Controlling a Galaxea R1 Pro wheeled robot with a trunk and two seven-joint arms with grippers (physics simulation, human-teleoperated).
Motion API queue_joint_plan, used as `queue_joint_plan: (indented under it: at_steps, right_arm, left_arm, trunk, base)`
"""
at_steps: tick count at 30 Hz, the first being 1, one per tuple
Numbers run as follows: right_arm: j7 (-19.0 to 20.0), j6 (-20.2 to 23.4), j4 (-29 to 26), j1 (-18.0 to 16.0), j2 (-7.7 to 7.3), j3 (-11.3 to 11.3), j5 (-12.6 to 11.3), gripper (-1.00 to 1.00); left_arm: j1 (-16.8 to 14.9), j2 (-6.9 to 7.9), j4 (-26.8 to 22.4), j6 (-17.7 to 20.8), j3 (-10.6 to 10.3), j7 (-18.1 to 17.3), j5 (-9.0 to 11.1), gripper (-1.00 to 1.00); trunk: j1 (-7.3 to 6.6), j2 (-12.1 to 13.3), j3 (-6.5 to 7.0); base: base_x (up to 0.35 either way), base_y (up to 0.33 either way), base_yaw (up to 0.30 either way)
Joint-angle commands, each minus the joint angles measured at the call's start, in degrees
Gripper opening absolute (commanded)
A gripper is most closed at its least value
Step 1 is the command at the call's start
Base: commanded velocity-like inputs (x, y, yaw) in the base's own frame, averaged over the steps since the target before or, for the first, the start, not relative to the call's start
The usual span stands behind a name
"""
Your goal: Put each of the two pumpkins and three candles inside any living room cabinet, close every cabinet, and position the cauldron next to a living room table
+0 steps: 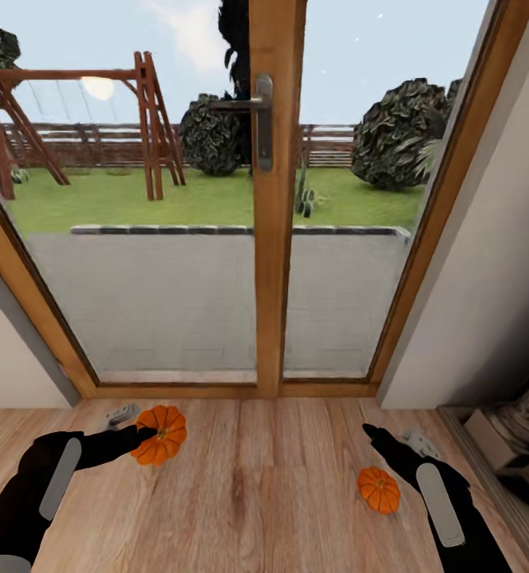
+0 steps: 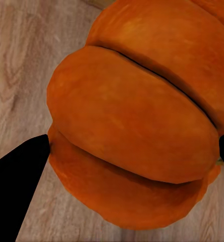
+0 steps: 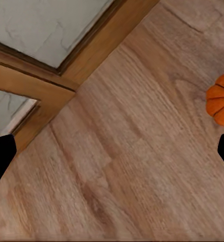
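Ribbed pumpkin (image 1: 160, 434) sits clamped in left end effector (image 1: 141, 434); right end effector (image 1: 387, 442) spread, empty, over woodgrain floor (image 1: 264, 493).

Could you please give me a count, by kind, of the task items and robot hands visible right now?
Pumpkins: 2, one between the left hand's fingers, one on the floor beside the right hand
Hands: 2, left hand and right hand
Candles: 0 seen
Total: 4
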Motion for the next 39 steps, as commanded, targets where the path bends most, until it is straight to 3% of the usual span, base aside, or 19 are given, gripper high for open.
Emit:
queue_joint_plan:
  at_steps: [1, 8, 16, 19, 22, 25, 27, 28, 30, 34, 39]
  right_arm:
    - [0.04, 0.01, 0.29, -0.04, -0.21, -0.31, 0.0, 1.0]
    - [0.39, -0.21, 3.33, 0.0, -0.82, -3.94, -0.16, 1.0]
    - [1.66, 0.0, 6.9, -0.42, -1.48, -4.88, -0.04, 1.0]
    - [1.63, 0.09, 8.04, -0.43, -3.42, -5.2, -0.54, 1.0]
    - [1.47, 0.34, 10.3, -0.48, -4.86, -5.52, -2.71, 1.0]
    - [1.39, 0.5, 12.64, -0.51, -6.77, -5.72, -7.65, 1.0]
    - [1.36, 0.47, 14.07, -0.51, -7.57, -5.79, -10.45, 1.0]
    - [1.35, 0.46, 15.71, -0.52, -8.55, -6.05, -12.33, 1.0]
    - [1.39, 0.52, 16.88, -0.51, -9.69, -6.39, -13.69, 1.0]
    - [1.54, 0.57, 17.32, -0.45, -10.08, -6.48, -16.66, 1.0]
    - [1.6, 0.43, 17.37, -0.44, -10.0, -6.54, -18.26, 1.0]
  left_arm:
    - [0.0, -0.03, 0.0, 0.09, 0.03, -0.02, 0.11, -1.0]
    - [0.0, -0.15, -0.15, 1.61, 0.04, -0.02, 0.34, -1.0]
    - [0.0, 0.31, -0.18, 4.4, 0.02, -0.02, 7.05, -1.0]
    - [0.0, 0.37, -0.18, 5.23, 0.06, -0.02, 7.85, -1.0]
    - [0.0, 0.38, -0.18, 5.49, 0.06, -0.02, 8.0, -1.0]
    - [0.0, 0.39, -0.18, 6.12, 0.12, -0.02, 8.31, -1.0]
    - [0.0, 0.39, -0.18, 6.25, 0.12, -0.02, 9.35, -1.0]
    - [0.0, 0.39, -0.18, 6.31, 0.09, -0.02, 10.85, -1.0]
    - [0.0, 0.39, -0.16, 6.33, 0.07, -0.02, 12.11, -1.0]
    - [0.0, 0.39, -0.09, 6.34, 0.07, -0.02, 12.71, -1.0]
    - [0.0, 0.39, -0.01, 6.34, 0.07, -0.02, 14.41, -1.0]
  trunk:
    - [0.0, 0.0, 0.0]
    - [0.44, -0.8, -0.36]
    - [2.2, -4.01, -1.79]
    - [2.86, -5.21, -2.33]
    - [3.51, -6.42, -2.87]
    - [4.17, -7.62, -3.41]
    - [4.61, -8.42, -3.77]
    - [4.83, -8.82, -3.95]
    - [5.27, -9.63, -4.31]
    - [6.15, -11.23, -5.03]
    - [7.25, -13.24, -5.92]
  base:
    - [0.021, 0.0, 0.0]
    - [0.005, 0.0, 0.0]
    - [0.0, 0.0, 0.0]
    - [0.0, 0.0, 0.0]
    - [0.0, 0.0, 0.0]
    - [0.0, 0.0, 0.0]
    - [0.0, 0.0, 0.0]
    - [0.0, 0.0, 0.0]
    - [0.0, 0.0, 0.0]
    - [0.0, 0.0, 0.0]
    - [0.0, 0.0, 0.0]
